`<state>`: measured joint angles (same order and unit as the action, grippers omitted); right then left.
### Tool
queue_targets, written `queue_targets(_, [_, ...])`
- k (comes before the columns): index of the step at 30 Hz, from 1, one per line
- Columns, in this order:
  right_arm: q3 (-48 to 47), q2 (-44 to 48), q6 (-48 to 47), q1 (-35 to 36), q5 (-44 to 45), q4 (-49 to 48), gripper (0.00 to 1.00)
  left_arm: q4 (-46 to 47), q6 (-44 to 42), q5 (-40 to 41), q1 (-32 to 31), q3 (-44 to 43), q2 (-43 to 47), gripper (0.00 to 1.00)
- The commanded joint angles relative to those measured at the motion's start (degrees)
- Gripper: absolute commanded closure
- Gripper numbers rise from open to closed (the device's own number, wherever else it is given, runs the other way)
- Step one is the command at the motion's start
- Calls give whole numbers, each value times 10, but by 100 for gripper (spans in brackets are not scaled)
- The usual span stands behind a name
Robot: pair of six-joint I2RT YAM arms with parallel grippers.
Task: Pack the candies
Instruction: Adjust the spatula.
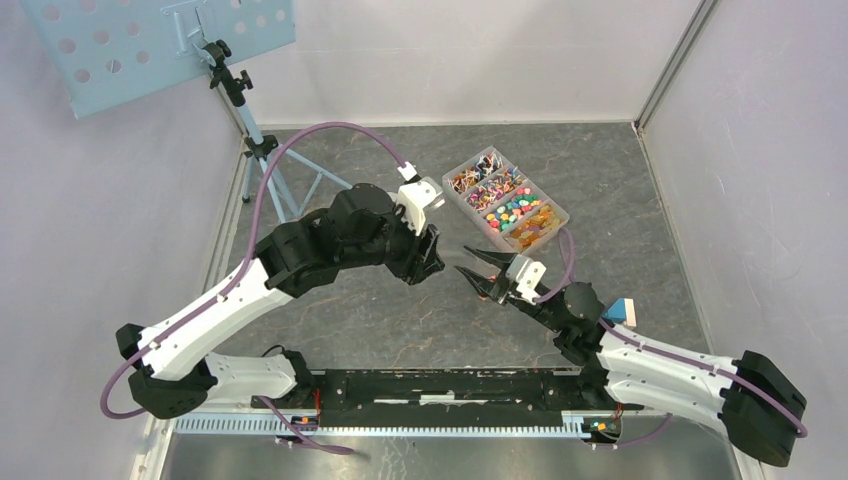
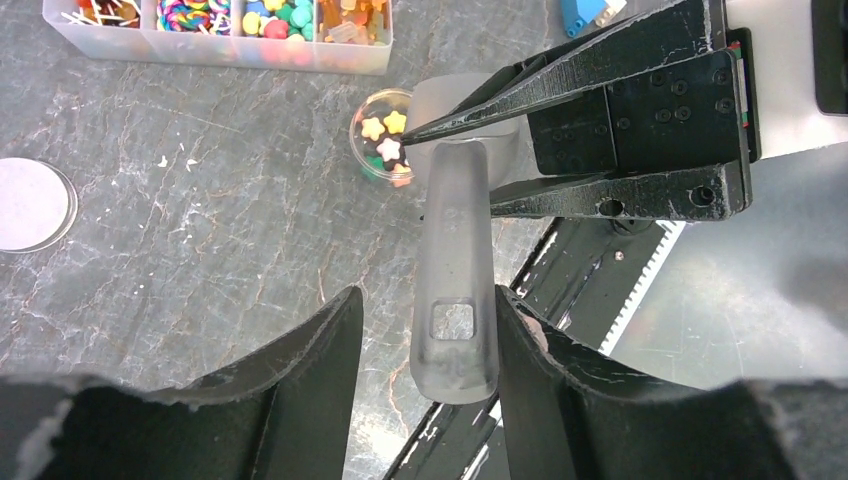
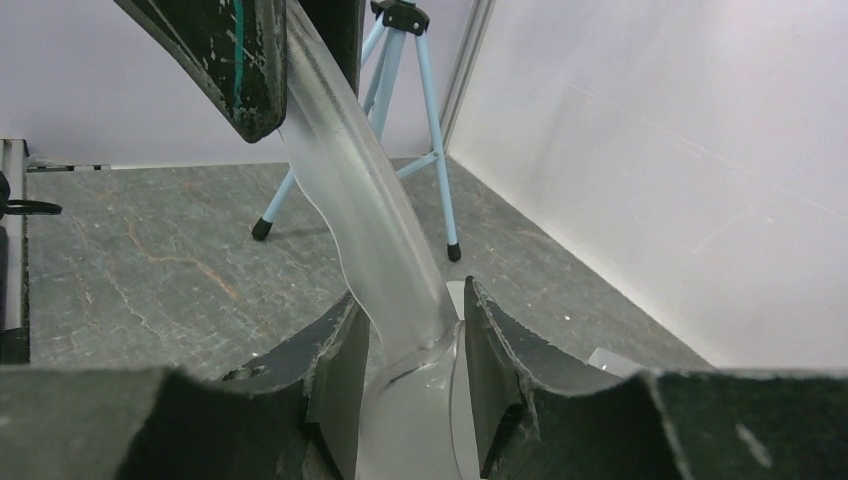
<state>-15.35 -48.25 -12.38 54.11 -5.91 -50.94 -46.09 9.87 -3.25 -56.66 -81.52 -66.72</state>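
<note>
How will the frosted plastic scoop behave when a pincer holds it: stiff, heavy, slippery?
Probably stiff: the scoop shows no droop, gripped at the bowl end by the right pincer. Translucent plastic suggests it is light; its smooth surface may slip.

My jaws are matte black; the scoop (image 2: 455,290) is frosted, milky-clear; the surface (image 2: 200,230) is dark grey, marbled with pale veins and faint rusty streaks. The candies (image 1: 505,205) run pink, green, yellow, red and amber in a clear box (image 2: 110,45); the tripod (image 3: 420,120) is pale blue; my cables (image 1: 330,130) are purple.
</note>
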Motion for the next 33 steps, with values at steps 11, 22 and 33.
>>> queue_targets(11, [-16, -22, 43, 6, 11, -68, 100, 73, -23, 21, 5, 32, -9, 42])
queue_targets(22, [-13, -27, 42, 7, 7, -75, 100, 91, -16, -6, 6, 30, -32, 53])
queue_targets(33, [22, 34, 99, 7, 30, -42, 30, 101, -17, 12, 5, 33, -33, 98])
